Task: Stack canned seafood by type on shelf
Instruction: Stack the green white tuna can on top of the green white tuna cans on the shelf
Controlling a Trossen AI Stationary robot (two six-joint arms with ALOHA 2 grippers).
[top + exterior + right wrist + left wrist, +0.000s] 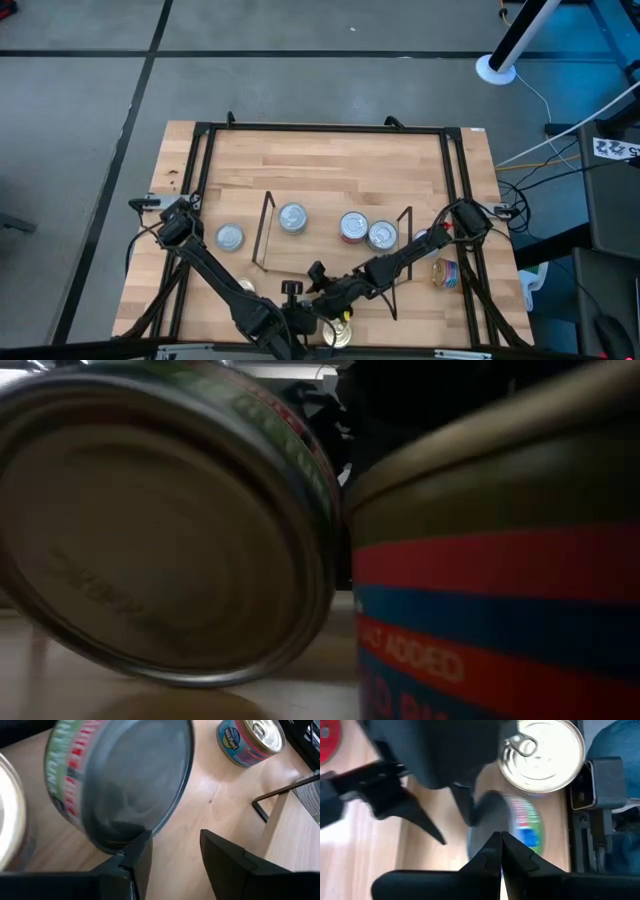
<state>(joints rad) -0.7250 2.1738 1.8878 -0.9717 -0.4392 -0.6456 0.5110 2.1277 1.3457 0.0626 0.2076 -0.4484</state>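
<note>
1. Where the two arms meet at the near edge of the table (330, 160), the right gripper (172, 840) is at work, low over the wood beside a tilted tin (125, 780).
2. The right gripper's fingers stand apart with bare tabletop between them, so nothing is grasped. One fingertip (137, 851) meets the lower rim of the tilted tin.
3. The tilted tin carries a green and red side label. In the low view it leans with one flat face towards the camera and one edge on the table.
4. The left gripper (500, 842) is clenched, fingertips pressed together and holding nothing. It hovers near the tilted tin.
5. A gold-topped tin (542, 755) with a pull ring stands upright just beside the tilted tin, at the near table edge.
6. The shelf (263, 232) lies at the middle of the table, a black wire upright at each short end.
7. Three silver-topped tins rest on the shelf, none stacked. One tin (293, 217) is near the left upright. A red-sided tin (353, 227) and its neighbour (382, 236) touch each other near the right upright.
8. Another silver-topped tin (229, 237) stands on the table outside the left upright.
9. A colourful blue-labelled tin (447, 272) stands on the table outside the right upright, partly under the right arm.
</note>
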